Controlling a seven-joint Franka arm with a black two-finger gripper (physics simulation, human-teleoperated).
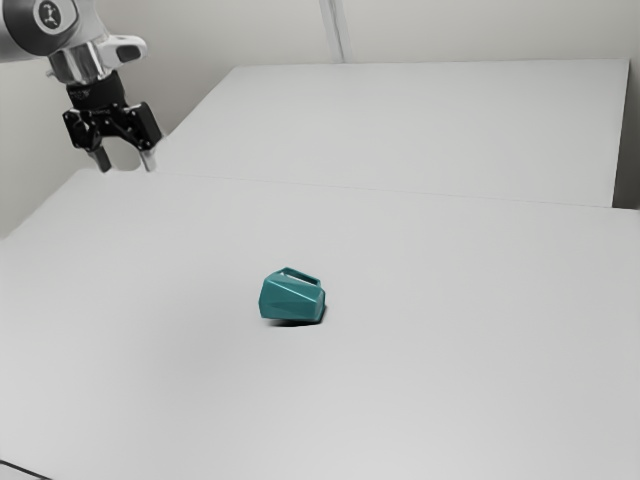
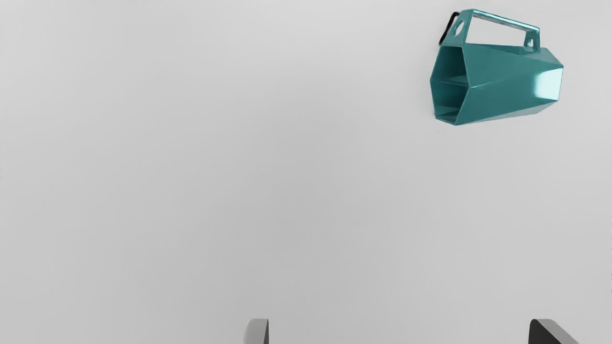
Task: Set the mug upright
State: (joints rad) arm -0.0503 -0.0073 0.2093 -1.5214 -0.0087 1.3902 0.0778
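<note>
Exterior view first: from my seat I have the faceted teal mug with a squared, angular handle (image 1: 292, 298) lying on its side on the smooth, pale grey table (image 1: 450, 370), not upright. My black two-finger gripper (image 1: 127, 168) hangs at the exterior view's upper left, pointing down and well apart from the mug, at the end of the white and grey arm (image 1: 20, 30). Its fingers stand wide apart, with nothing held between them. On my wrist view the two grey fingertips (image 2: 257, 332) show the same broad gap, and the mug lies out beyond them, touching neither. There I can look into its dark, many-sided mouth (image 2: 449, 91), and the handle runs along the body from near that rim toward the narrower end. A thin dark line (image 1: 25, 469) crosses the exterior view's lower left corner.
</note>
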